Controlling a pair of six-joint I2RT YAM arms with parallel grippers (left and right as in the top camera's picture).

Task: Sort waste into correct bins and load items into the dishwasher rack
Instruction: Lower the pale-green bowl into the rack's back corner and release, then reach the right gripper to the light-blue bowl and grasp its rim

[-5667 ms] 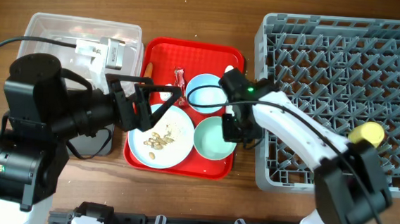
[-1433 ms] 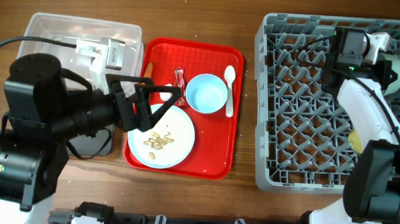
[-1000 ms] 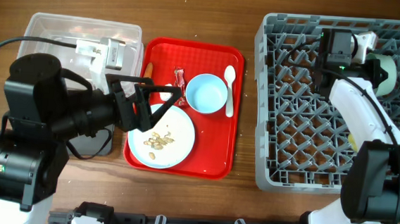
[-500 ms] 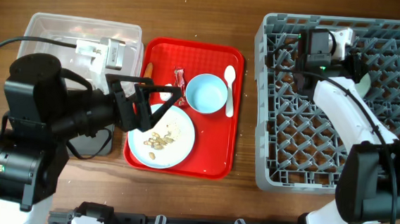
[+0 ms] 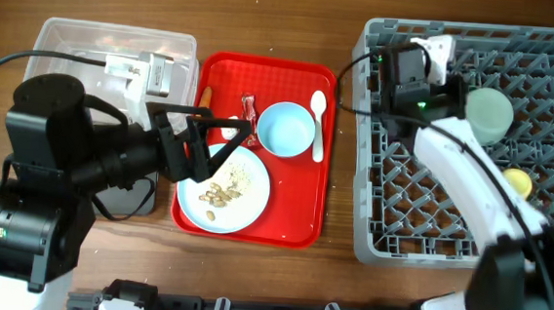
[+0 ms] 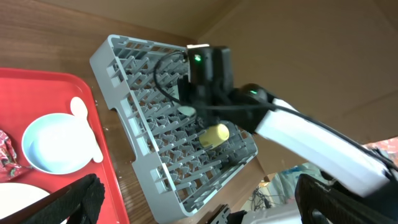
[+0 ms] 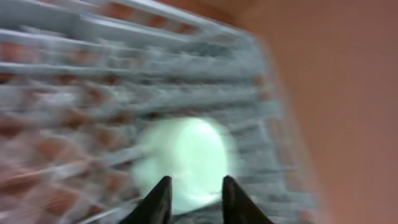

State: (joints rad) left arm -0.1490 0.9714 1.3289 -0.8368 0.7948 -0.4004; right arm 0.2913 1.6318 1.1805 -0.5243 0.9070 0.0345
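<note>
Brown wooden tabletop is seen beneath everything. At the far left a clear plastic tub (image 5: 70,38) is set, with a black tray (image 5: 129,199) nearer, largely hidden under the left arm. The left gripper (image 5: 221,139) is held over the left part of the red serving tray (image 5: 263,68), its fingers spread wide and nothing grasped. On that tray a red candy wrapper (image 5: 249,107), a pale blue bowl (image 5: 286,129) and a white spoon (image 5: 317,124) are laid on the far side. A pale blue plate (image 5: 249,204) carrying beige food scraps (image 5: 218,192) is set nearer. At the right, a pale green bowl (image 5: 488,111) and a yellow cup (image 5: 517,182) are lodged in the grey dishwasher rack (image 5: 418,238). The right gripper (image 7: 196,199) is moving away to the left of the bowl, its fingers parted and empty, though that view is blurred.
</note>
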